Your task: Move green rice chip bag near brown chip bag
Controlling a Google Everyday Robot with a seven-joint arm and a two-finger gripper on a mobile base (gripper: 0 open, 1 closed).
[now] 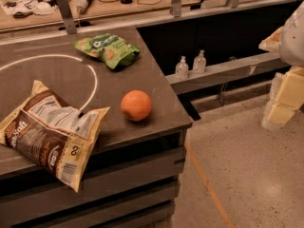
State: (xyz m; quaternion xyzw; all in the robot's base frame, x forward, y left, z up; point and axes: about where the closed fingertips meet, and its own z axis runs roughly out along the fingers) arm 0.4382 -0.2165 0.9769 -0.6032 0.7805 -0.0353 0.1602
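Tool (pixel 284 103) is at 3 o'clock in the view, off the worktop (pixel 57 80) and out over the floor. It's well apart from everything and holds nothing you can see. It's wide open.

Green bag (pixel 108 50) lies flat at the worktop's far side, about 12 o'clock, near the right edge. Brown bag (pixel 50 132) is at 8 o'clock with its near corner hanging over the front edge. The two bags are well apart. Orange (pixel 136 105) sits to the right of both, at 4 o'clock on the worktop, near the front-right corner.

Nothing looks started, so you've got the whole reach ahead.

Risks:
- The orange is on the straight line from the tool to the brown bag. If you clip it, it probably rolls off the edge.
- The green bag is crinkly and lies flat, so a shallow pinch may slip or only catch film.
- The brown bag overhangs. If you drop the green bag onto it or shove it, it could tip to the floor.
- If you swing in low from 3 o'clock, you may hit the worktop's side.
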